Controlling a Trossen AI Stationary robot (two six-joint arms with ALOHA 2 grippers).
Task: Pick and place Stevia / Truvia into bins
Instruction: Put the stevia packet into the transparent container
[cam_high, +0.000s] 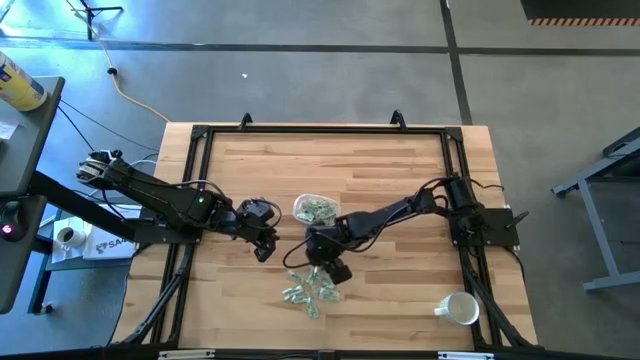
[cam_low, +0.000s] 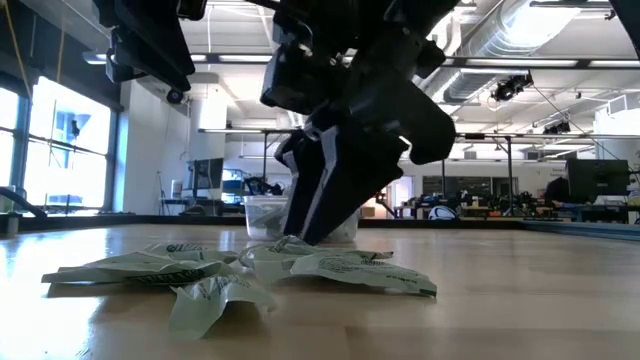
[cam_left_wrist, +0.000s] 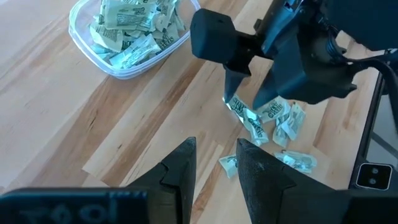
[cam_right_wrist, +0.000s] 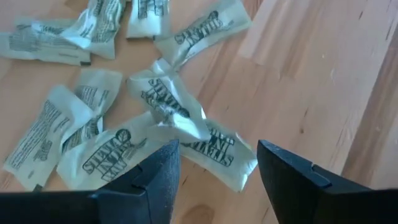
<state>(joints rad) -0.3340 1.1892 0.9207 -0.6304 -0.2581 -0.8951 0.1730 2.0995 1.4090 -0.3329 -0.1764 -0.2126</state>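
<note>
Several pale green and white Stevia sachets (cam_high: 310, 290) lie flat in a loose pile on the table near its front edge; they also show in the low view (cam_low: 250, 270) and the right wrist view (cam_right_wrist: 93, 124). A clear plastic bowl (cam_high: 316, 210) holding more sachets (cam_left_wrist: 130, 31) stands just beyond the pile. My right gripper (cam_right_wrist: 217, 155) is open and points down at the far edge of the pile. Its fingers stand on either side of a crumpled sachet (cam_right_wrist: 171, 112). My left gripper (cam_left_wrist: 216, 155) is open by a narrow gap and empty. It hovers left of the bowl (cam_high: 265, 248). My right gripper comes at the pile from above with its fingertips (cam_low: 300, 232) down at table level beside the crumpled sachet (cam_right_wrist: 186, 127). I cannot tell whether they touch it. The sachet lies on the table and on other sachets.
A white mug (cam_high: 458, 308) stands near the table's front right corner. A black frame (cam_high: 320, 128) runs around the wooden table top. Bare wood lies to the far side and right of the bowl.
</note>
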